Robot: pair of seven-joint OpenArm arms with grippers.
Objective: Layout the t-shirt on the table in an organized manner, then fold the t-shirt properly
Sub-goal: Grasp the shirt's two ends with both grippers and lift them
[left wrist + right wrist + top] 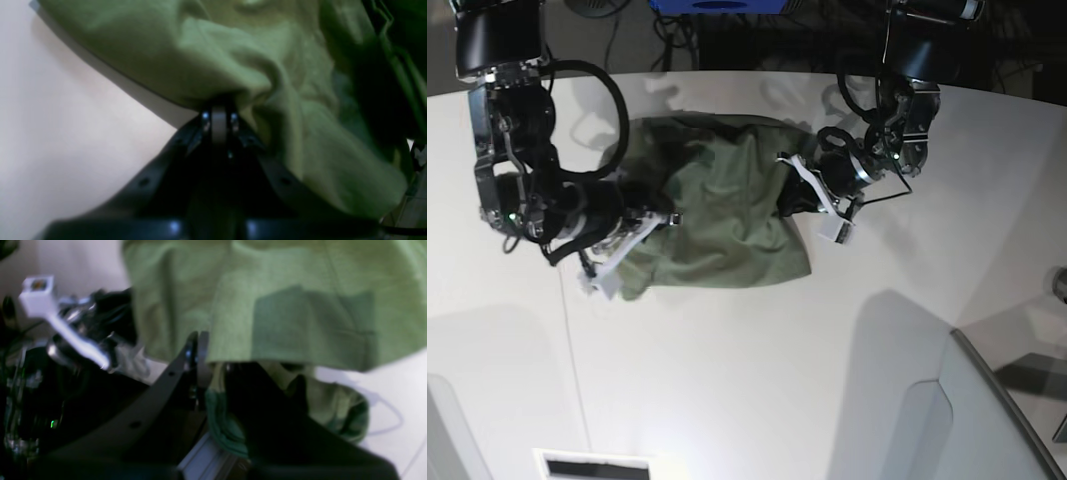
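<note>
The olive-green t-shirt (722,205) is bunched and wrinkled in the middle of the white table (747,380), stretched between my two grippers. My left gripper (789,196) is shut on its right side. In the left wrist view the fingertips (218,108) pinch a fold of the t-shirt (206,56), which casts a shadow on the table (50,133). My right gripper (659,216) is shut on the shirt's left side. In the right wrist view the cloth (287,313) drapes over the closed gripper (199,350), with a lower fold bunched beneath.
A grey translucent panel (987,410) stands at the near right corner. A thin dark seam (572,350) runs down the table's left, ending near a rectangular slot (592,467). Cables and dark gear lie beyond the curved far edge (727,72).
</note>
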